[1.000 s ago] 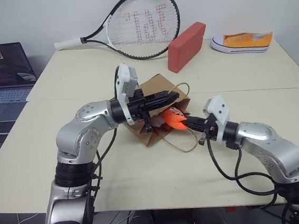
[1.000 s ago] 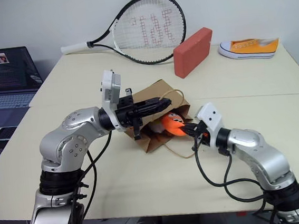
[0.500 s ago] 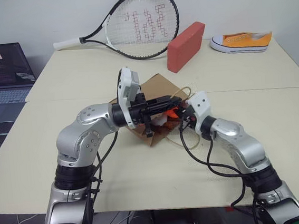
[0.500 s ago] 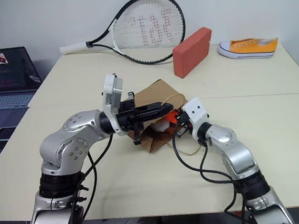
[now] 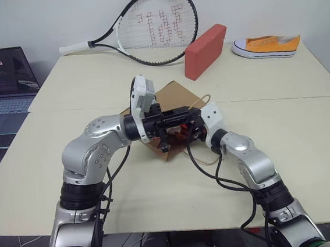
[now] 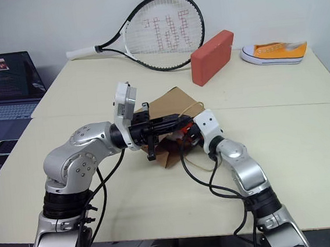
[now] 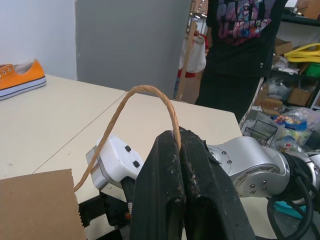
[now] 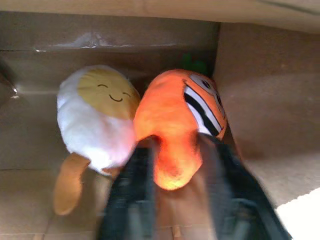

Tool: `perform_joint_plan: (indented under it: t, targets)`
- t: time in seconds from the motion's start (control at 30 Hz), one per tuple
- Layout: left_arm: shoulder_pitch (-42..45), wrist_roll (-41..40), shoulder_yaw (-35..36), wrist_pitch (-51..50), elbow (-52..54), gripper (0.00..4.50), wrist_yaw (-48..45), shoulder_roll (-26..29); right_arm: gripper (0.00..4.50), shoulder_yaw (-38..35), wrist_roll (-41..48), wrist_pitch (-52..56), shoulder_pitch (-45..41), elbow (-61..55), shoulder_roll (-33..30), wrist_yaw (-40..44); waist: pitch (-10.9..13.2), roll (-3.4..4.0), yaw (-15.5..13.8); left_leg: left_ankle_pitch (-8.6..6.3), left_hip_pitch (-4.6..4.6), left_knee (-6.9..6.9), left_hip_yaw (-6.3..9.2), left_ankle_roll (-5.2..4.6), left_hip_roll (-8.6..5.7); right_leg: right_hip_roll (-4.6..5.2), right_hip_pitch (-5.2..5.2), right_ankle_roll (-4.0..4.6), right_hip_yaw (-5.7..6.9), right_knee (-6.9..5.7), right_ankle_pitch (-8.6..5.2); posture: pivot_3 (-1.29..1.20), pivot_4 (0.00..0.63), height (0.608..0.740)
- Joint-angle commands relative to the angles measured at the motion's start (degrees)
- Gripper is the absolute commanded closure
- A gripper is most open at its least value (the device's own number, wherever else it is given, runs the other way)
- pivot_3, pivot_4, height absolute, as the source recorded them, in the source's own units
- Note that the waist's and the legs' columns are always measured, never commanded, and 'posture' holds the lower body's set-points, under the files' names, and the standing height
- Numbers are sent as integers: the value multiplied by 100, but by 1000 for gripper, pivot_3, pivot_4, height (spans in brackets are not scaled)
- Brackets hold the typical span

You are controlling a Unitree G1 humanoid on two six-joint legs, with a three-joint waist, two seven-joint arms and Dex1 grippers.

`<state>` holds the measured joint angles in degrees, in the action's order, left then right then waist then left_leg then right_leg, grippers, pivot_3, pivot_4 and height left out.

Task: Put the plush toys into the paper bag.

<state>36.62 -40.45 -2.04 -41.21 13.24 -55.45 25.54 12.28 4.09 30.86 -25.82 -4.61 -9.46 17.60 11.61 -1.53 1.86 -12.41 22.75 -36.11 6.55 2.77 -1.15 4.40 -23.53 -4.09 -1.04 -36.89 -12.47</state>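
The paper bag (image 5: 171, 96) lay on its side mid-worktop (image 5: 307, 145), mouth facing right. The left pincer (image 7: 180, 145) was clamped tight on the bag's handle (image 7: 145, 95), holding the mouth up. Inside, the egg toy (image 8: 95, 117) and the clownfish toy (image 8: 180, 125) lay touching, side by side. The right pincer (image 8: 175, 165) reached into the mouth, fingers parted either side of the clownfish's tail.

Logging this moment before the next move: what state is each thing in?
paper bag: on its side, mouth held open
left pincer: shut on the bag's handle
right pincer: open, fingers either side of the clownfish toy
egg toy: inside bag
clownfish toy: inside bag
laptop: screen on
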Motion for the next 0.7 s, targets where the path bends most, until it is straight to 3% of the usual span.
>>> perform_joint_plan:
  t: [0.03,0.17,0.5,0.7]
  targets:
    - [41,-15,45,103,72,4500,56,-20,1635,-162,80,111,37,-563,-105,97,0,0,-1,0,0,0,0,0,0,0,0,0,0,0,0,0,150,740]
    - [65,89,15,204,-10,4500,106,-46,209,-171,216,407,191,-1158,-398,394,0,0,-1,0,1,0,0,0,0,0,0,0,0,1,0,0,150,740]
    - [84,206,22,339,-156,4500,126,-91,209,-1112,1491,1441,945,-2960,-2127,1771,0,0,-16,0,4,-1,2,0,0,1,2,0,2,3,-1,0,150,740]
    - [122,206,88,343,-195,4500,106,-51,209,-1290,1625,1361,1546,-2693,-2540,1953,0,-1,-7,0,3,-1,0,-1,1,1,2,1,1,3,-2,0,150,740]
